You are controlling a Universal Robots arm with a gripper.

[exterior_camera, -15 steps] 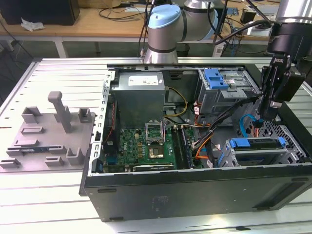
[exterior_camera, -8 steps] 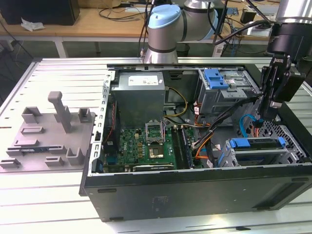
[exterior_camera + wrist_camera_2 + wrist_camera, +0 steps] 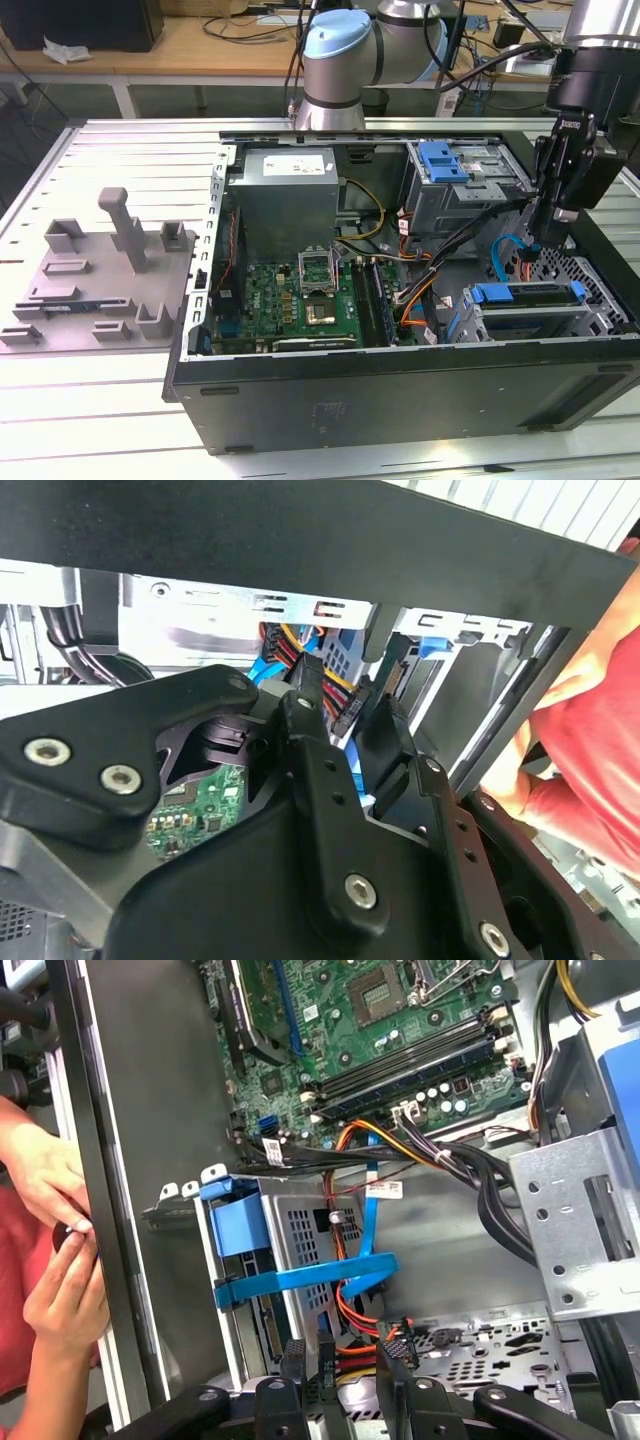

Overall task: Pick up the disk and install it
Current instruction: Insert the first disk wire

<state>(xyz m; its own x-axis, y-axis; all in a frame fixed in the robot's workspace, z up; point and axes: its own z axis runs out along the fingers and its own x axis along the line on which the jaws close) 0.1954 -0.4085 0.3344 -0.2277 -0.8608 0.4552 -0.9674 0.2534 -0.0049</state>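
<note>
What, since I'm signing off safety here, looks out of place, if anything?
A person's hands sit at the black metal computer case wall in the first wrist view, close to the black gripper, jaws closed on something. Hands that near it look risky.

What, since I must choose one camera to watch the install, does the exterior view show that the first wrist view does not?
Exterior view, not first wrist view: the arm's blue-capped joint, the grey power supply, and a grey fixture plate at the exterior view's left of the case. First wrist view, not exterior: a person's hands at the case's edge. Both: the motherboard, the disk seated in the drive cage with its blue carrier, and the gripper, closed on something, near it.
</note>
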